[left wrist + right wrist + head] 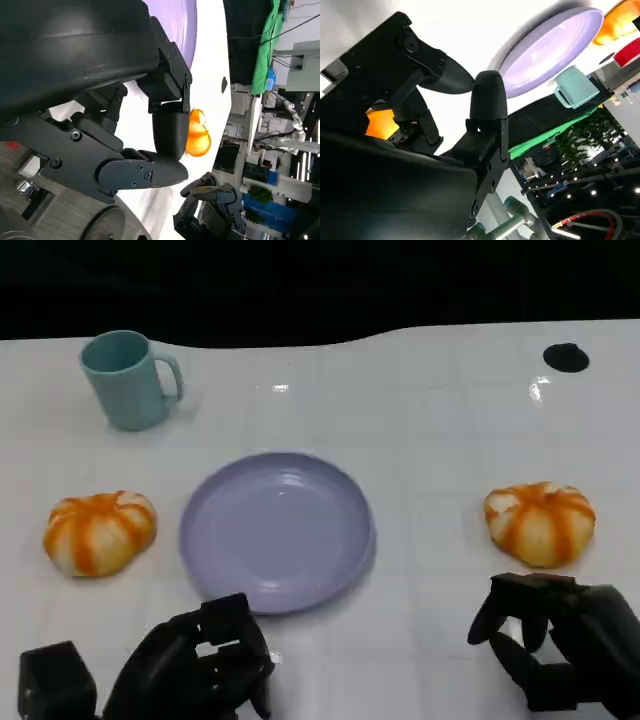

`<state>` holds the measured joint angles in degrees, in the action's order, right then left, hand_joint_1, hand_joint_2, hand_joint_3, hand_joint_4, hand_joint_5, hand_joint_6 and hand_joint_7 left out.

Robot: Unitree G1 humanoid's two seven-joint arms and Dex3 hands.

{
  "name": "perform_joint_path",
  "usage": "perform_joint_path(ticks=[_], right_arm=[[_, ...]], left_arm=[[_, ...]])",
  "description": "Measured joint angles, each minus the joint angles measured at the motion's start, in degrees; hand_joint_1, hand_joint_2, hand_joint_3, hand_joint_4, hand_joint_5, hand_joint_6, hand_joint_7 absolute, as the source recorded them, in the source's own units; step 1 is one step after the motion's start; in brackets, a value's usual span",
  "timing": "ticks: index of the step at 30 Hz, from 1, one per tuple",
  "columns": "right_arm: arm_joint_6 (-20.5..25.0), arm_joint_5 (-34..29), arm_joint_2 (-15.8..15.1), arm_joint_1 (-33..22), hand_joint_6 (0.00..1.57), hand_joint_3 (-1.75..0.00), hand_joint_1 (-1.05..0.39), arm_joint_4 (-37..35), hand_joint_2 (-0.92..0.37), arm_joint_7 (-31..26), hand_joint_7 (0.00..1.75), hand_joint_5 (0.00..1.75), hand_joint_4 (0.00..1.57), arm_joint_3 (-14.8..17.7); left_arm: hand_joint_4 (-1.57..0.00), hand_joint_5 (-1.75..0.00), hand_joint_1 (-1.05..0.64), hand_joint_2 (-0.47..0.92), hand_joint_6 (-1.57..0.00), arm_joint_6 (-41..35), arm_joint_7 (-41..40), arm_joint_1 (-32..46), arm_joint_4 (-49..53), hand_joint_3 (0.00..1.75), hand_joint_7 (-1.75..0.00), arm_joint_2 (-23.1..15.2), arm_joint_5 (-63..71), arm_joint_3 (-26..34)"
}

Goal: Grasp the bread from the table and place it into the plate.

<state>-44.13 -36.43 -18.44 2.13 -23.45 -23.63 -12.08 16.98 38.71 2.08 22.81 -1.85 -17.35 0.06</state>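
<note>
Hovering my right hand (560,640) just short of the right bread roll (540,523), I am holding nothing yet; its fingers are curving nearly shut and not touching the roll. My left hand (195,665) is hovering near the front rim of the lavender plate (215,560), fingers partly curled around nothing, though I cannot tell for sure how tight they are. A second bread roll (98,531) is lying on the white table (420,420) to the plate's left, and a teal mug (128,378) is standing behind it. I am judging this as the approach step, before any grasp. Next I am needing to reach forward over the right roll, spread wide enough to straddle it, and close gently.
</note>
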Motion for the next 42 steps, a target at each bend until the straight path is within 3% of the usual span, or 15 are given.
perform_joint_path(ticks=[14, 22, 25, 28, 33, 42], right_arm=[[0.00, -0.08, 0.00, 0.00, 0.85, -1.25, -0.22, -0.09, -0.36, -0.02, 1.27, 1.71, 0.85, -0.03], [0.43, -0.64, -0.25, 0.04, 0.91, -0.61, -0.27, 0.95, -0.66, -0.85, 0.56, 1.23, 0.79, 0.49], [2.24, -1.12, -0.27, 0.02, 0.88, -0.36, -0.30, 1.97, -0.79, -1.07, 0.31, 1.15, 0.68, 0.87], [3.36, -0.83, -0.40, 0.03, 0.79, -0.12, -0.35, 3.13, -0.90, -0.78, 0.12, 0.88, 0.54, 1.84], [6.67, -0.38, -1.90, 0.04, 0.66, -0.09, -0.44, 5.90, -0.92, 1.37, 0.01, 0.62, 0.37, 3.01], [14.99, -4.42, -5.06, 0.18, 0.45, -0.09, -0.53, 12.42, -0.92, 4.05, 0.00, 0.42, 0.20, 4.71]], left_arm=[[-0.78, -1.75, -0.59, 0.74, -0.76, 0.01, 0.00, -0.01, 0.02, 0.54, -1.42, 0.00, 0.00, 0.00], [-0.77, -1.75, -0.60, 0.74, -0.75, 0.12, 0.00, -0.01, 0.02, 0.54, -1.43, 0.00, 0.06, -0.02], [-0.78, -1.75, -0.59, 0.74, -0.75, 0.13, 0.00, -0.01, 0.02, 0.54, -1.43, 0.00, 0.04, -0.02], [-0.77, -1.75, -0.59, 0.74, -0.75, 0.14, 0.00, -0.01, 0.03, 0.55, -1.44, 0.01, 0.04, -0.01], [-0.77, -1.75, -0.59, 0.74, -0.75, 0.89, 0.00, -0.04, 0.55, 0.54, -1.44, 0.01, 0.07, -0.01], [-0.78, -1.75, -0.60, 0.74, -0.75, 1.02, 0.00, -0.13, 1.18, 0.54, -1.44, 0.04, 0.05, -0.02]])
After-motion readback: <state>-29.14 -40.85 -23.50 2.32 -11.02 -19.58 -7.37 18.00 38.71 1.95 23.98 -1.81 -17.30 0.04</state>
